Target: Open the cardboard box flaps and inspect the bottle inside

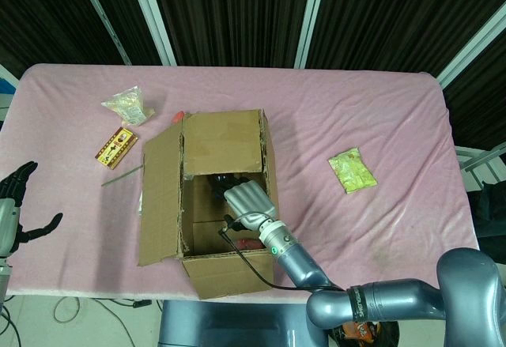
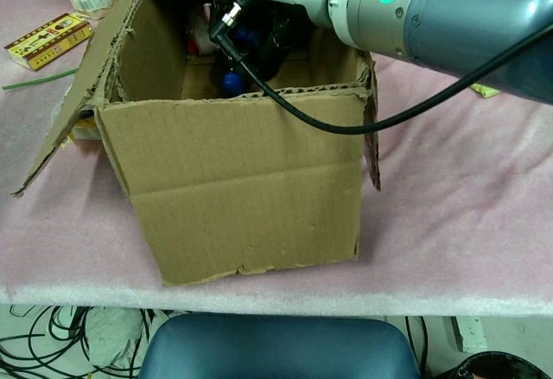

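**Right hand down inside the opened carton**

At the far left edge of the head view the left hand point(image 1: 16, 205) hangs off the bench point(image 1: 379, 110), fingers spread and holding nothing. On the pink cloth lie a clear snack bag point(image 1: 128, 104) and, just below it, a small red and yellow packet point(image 1: 116, 147). The cardboard box point(image 2: 242, 180) stands in the middle with its flaps folded outward. The right hand point(image 1: 247, 199) reaches into it from above; whether its fingers grip anything cannot be told. The bottle point(image 2: 231, 80) sits on the box floor, its blue cap visible beneath the hand. Well to the right lies a green packet point(image 1: 352, 170)
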You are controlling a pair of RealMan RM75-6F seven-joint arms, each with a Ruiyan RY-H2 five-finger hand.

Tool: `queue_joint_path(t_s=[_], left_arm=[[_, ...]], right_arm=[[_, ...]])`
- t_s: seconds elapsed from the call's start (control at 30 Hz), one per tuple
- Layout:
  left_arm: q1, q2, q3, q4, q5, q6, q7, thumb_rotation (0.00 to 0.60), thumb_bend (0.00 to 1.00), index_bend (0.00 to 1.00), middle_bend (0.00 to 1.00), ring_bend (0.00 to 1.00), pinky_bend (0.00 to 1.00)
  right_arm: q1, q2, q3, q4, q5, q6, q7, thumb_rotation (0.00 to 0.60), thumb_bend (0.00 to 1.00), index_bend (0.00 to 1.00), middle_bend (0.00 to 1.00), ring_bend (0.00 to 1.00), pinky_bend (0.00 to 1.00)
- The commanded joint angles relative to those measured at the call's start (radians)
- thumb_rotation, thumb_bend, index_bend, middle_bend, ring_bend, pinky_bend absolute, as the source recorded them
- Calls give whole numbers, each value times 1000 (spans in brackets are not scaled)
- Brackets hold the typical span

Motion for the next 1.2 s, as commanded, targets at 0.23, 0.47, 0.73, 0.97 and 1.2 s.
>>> queue_joint_path(t_s=[0.23, 0.47, 0.73, 0.97, 1.2], left_arm=[[-8, 3, 12, -5, -9, 5, -8, 600, 217, 17, 32, 33, 71], [-15, 8, 23, -16, -20, 3, -16, 600, 217, 18, 31, 33, 71], [-21, 14, 33, -22, -28, 4, -20, 600, 217, 18, 32, 33, 70], [-26, 18, 37, -27, -44, 0, -31, 600, 217, 20, 32, 33, 70], [-30, 21, 41, -31, -53, -4, -40, 600, 216, 20, 32, 33, 71]], right_arm=[[20, -13, -14, 63, 9, 2, 32, 600, 481, 290, 251, 218, 265], [12, -27, -5, 70, -75, 62, 76, 600, 482, 290, 248, 218, 265], [26, -35, 29, 81, -71, 87, 86, 600, 482, 290, 244, 216, 265], [64, -43, 94, 99, -55, 122, 71, 600, 482, 290, 243, 216, 265], [97, -28, 155, 125, -35, 144, 59, 600, 482, 289, 221, 215, 265]])
